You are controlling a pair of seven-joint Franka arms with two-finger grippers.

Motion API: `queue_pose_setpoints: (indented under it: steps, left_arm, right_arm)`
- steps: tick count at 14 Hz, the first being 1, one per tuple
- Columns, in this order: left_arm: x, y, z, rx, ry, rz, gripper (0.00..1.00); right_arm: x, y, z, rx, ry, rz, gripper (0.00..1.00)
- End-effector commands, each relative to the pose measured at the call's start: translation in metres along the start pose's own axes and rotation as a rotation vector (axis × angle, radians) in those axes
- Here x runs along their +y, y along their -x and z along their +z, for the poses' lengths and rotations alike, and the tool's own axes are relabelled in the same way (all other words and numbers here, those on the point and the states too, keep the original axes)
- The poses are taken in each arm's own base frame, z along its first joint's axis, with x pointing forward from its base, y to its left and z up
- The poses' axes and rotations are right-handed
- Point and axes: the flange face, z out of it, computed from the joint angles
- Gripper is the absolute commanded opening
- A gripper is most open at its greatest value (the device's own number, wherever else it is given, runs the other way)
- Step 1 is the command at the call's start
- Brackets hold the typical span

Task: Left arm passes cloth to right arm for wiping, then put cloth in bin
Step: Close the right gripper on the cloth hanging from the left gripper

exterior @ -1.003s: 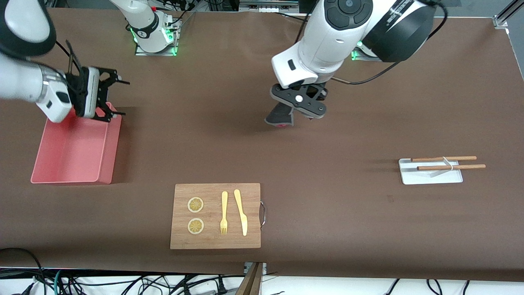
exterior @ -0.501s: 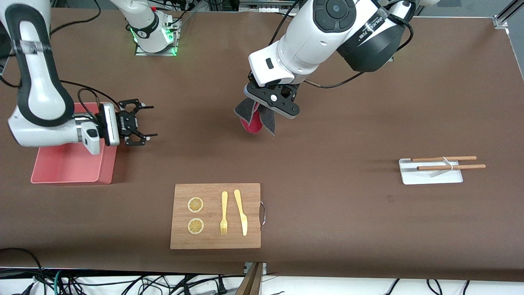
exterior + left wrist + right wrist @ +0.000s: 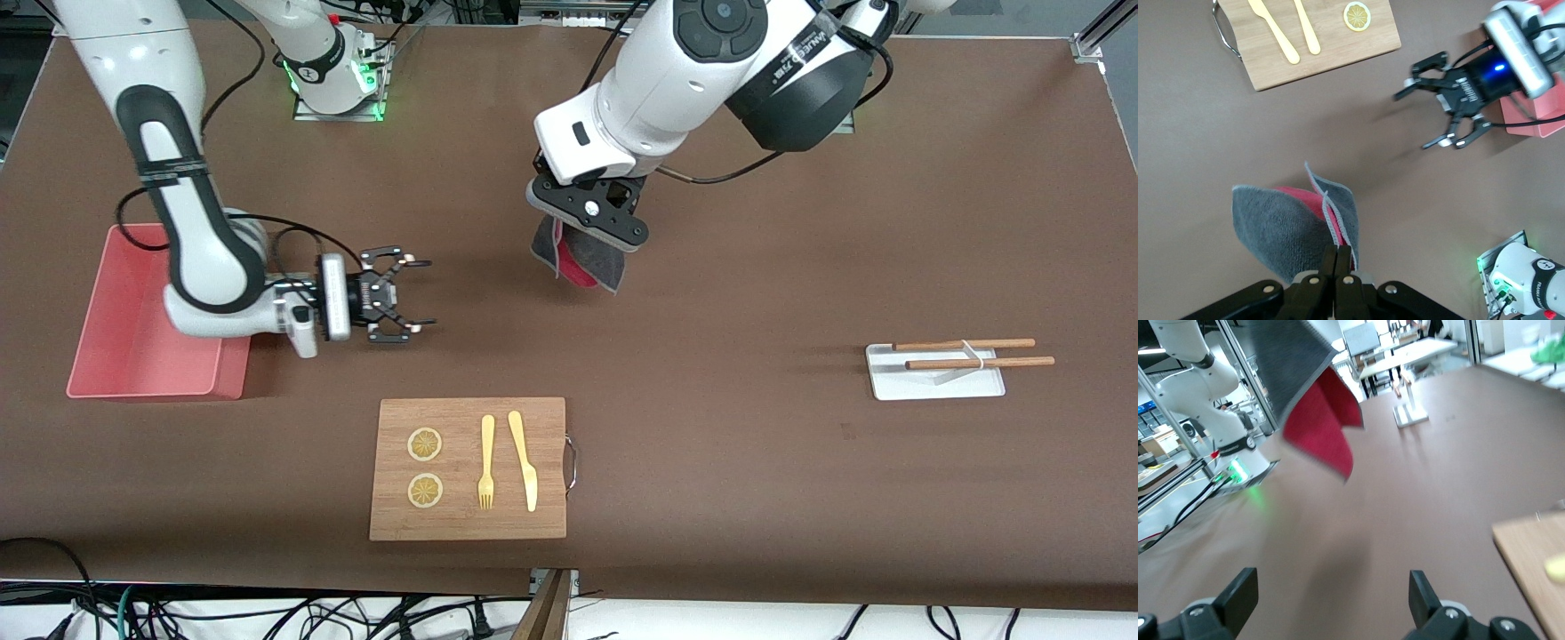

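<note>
The left gripper (image 3: pixel 587 216) is hanging over the bare brown table (image 3: pixel 756 462), its fingers pinched tight on the top edge of the cloth (image 3: pixel 582 258), which is dangling free below it, dark grey outside with a red-pink face showing in the fold. Taking the wooden cutting board (image 3: pixel 468 468) as the landmark, the cloth is hanging over the table farther from the front camera than the board's handle end. The right gripper (image 3: pixel 411 295) is lying on its side over the table just past the board's farther edge, toward the right arm's end, fingers spread wide and empty, pointing straight along the table at the cloth. That is the relation the handover turns on: the cloth is hanging with its long axis vertical, well apart from the open right fingers and in line with them, as the right wrist view shows with the cloth (image 3: pixel 1315 400) ahead between the fingertips. The pink bin (image 3: pixel 133 356) is sitting under the right arm's wrist, toward that arm's end of the table from the board.
</note>
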Motion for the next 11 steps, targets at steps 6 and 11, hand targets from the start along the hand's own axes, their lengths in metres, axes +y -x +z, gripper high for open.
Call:
queue_pose_setpoints:
  steps: [6,11]
  left_arm:
    - [0.034,0.024,-0.036,0.024,0.082,0.021,0.0]
    - [0.048,0.039,-0.059,0.038,0.122,0.025,0.0]
  right_arm:
    - [-0.02,-0.037,0.1,0.047,0.075,-0.053,1.0]
    - [-0.035,-0.015,0.106,0.037,0.05,-0.028,1.0]
